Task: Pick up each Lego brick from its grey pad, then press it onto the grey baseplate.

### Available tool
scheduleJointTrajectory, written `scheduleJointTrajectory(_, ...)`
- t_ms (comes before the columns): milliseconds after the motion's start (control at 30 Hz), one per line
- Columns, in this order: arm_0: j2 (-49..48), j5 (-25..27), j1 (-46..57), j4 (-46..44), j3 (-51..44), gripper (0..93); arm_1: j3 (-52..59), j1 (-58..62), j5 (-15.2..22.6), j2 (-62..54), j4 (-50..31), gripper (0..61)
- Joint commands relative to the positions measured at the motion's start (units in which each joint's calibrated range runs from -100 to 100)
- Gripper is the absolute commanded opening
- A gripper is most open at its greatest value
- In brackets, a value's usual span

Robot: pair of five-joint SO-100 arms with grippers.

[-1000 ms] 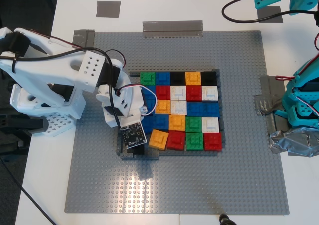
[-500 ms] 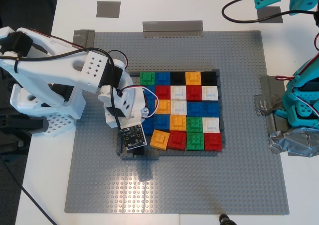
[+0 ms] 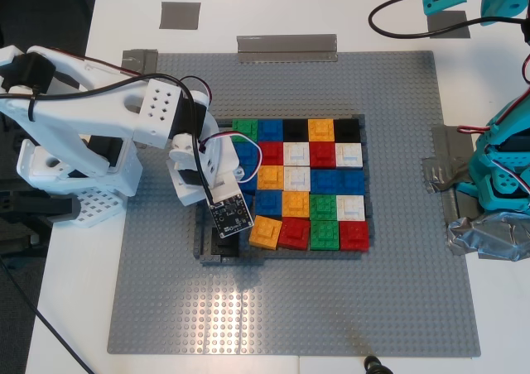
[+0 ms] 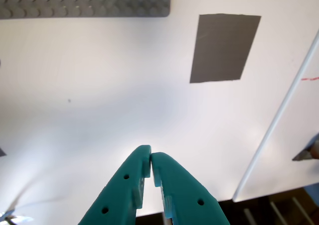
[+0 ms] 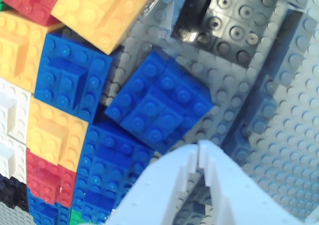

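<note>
While my second gripper (image 5: 198,158) hovers clenched and empty above a loose, skewed blue Lego brick (image 5: 158,104) on the grey baseplate (image 3: 414,308), my first gripper (image 4: 151,164) pinched shut, empty, over white tabletop (image 4: 99,100) near a grey pad (image 4: 224,47)

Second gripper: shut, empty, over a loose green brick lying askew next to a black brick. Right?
Not quite: the brick is blue, not green. The second wrist view shows my second gripper shut and empty over a blue brick lying askew on the baseplate, next to a black brick.
</note>
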Motion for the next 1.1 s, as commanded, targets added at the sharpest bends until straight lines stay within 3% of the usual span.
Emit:
scheduleJointTrajectory(0,-2.63,-0.16,-0.4,0.39,-2.75,0.0,-4.58,0.65,0.58,-4.13,0.68,0.2)
scheduleJointTrajectory(367,-2.63,-0.16,-1.12,0.39,-2.93,0.0,-12.34,6.31,0.58,-9.62,11.01,0.2)
scheduleJointTrajectory(533,-2.63,-0.16,-1.12,0.39,-3.02,0.0,-11.44,11.39,3.41,-13.4,15.16,0.2)
scheduleJointTrajectory(767,-2.63,-0.16,-1.12,0.39,-2.93,0.0,-4.49,20.82,8.35,-15.54,9.38,0.2)
scheduleJointTrajectory(1067,-2.63,-0.16,-1.12,0.39,-2.75,0.0,1.38,26.4,11.03,-11.08,-0.38,0.2)
